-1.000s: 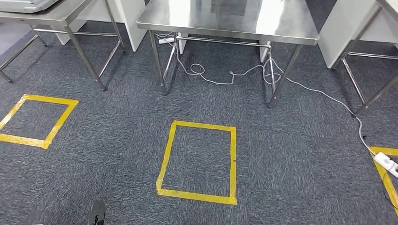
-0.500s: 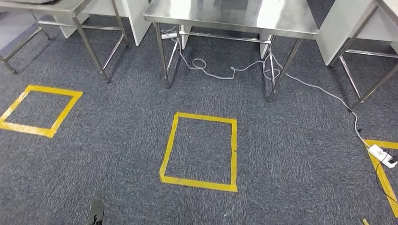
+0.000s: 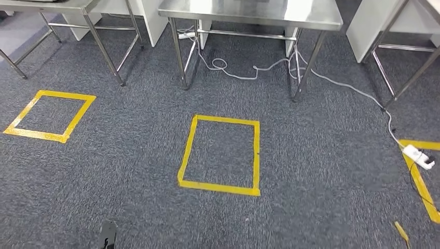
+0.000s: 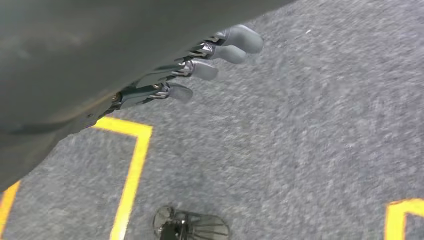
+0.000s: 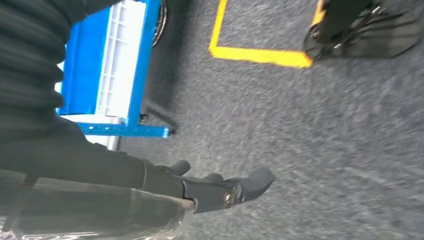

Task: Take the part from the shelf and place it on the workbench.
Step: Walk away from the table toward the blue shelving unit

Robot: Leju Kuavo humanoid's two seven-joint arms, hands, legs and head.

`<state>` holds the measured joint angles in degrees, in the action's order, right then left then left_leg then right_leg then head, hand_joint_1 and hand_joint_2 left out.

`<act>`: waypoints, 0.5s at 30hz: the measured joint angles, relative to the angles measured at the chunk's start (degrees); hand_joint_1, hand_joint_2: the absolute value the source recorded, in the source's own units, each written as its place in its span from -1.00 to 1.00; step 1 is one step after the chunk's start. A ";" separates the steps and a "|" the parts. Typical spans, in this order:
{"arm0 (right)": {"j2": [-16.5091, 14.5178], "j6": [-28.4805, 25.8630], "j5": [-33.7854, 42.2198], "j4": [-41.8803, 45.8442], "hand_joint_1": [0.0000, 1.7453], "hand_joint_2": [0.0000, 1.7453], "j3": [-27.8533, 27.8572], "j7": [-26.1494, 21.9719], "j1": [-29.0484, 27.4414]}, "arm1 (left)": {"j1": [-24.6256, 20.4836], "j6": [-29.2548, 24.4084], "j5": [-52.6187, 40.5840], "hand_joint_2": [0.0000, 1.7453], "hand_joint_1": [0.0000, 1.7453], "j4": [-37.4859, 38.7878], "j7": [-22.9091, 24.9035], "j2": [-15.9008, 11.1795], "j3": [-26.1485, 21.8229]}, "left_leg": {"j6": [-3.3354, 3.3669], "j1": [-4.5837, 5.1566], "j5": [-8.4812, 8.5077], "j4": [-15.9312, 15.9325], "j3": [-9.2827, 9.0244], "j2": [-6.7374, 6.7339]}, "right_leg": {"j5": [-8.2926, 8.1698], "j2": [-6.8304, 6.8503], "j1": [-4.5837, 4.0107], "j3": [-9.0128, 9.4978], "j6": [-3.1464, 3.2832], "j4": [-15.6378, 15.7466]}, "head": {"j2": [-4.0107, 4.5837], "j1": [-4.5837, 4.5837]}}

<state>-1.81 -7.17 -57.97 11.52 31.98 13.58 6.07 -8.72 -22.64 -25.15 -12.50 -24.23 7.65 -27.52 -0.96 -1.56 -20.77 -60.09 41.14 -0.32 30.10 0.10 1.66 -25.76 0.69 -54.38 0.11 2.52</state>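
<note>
My right hand [image 5: 220, 190] hangs low over the carpet, its fingers stretched out and holding nothing. My left hand [image 4: 200, 65] hangs empty above the carpet with its fingers stretched out and apart. A steel workbench [image 3: 249, 13] stands ahead at the top of the head view. The blue shelf [image 5: 120, 65] shows in the right wrist view beside the arm.
A yellow tape square [image 3: 218, 188] marks the carpet in front of the workbench, with another [image 3: 49, 136] to the left. A white cable [image 3: 238, 72] runs under the bench to a power strip [image 3: 417, 155]. More steel tables [image 3: 46, 6] stand on both sides.
The whole head picture has shifted: tables and tape squares sit higher and a little smaller, so the camera has moved. Nothing on the floor has moved by itself.
</note>
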 joint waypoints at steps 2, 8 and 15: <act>-0.03 0.00 -0.04 0.00 -1.00 1.00 0.00 0.01 -0.03 | 0.14 -0.01 0.02 -1.00 -1.00 0.00 0.01 -0.04 0.00 | -0.35 -0.13 -6.22 -7.59 2.01 0.13 | -1.07 0.15 -0.20 -0.90 0.84 -0.08 | 0.00 0.07; -0.16 0.00 -0.42 -0.02 -1.00 1.00 0.02 0.01 -0.25 | 0.19 0.18 0.02 -1.00 -1.00 0.00 0.01 -0.19 0.00 | -0.12 -0.08 -6.14 -3.84 -6.66 0.30 | -2.36 0.13 -0.70 -3.21 0.28 -1.42 | 0.00 0.08; -0.18 0.00 -1.06 -0.02 -1.00 1.00 0.15 0.01 -0.06 | 0.31 -0.41 -0.07 -1.00 -1.00 0.02 0.07 -0.18 -0.02 | 1.29 0.66 -4.91 2.17 -8.75 0.47 | -3.36 0.09 -1.64 -4.67 -0.75 -1.30 | 0.00 -0.16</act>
<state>-1.99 -7.17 -59.03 11.50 32.12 13.60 6.01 -8.41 -23.05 -25.22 -12.48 -24.16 7.47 -27.54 0.33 -0.90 -25.69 -57.92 32.39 0.15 26.74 0.19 0.02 -30.43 -0.06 -55.68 0.11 2.36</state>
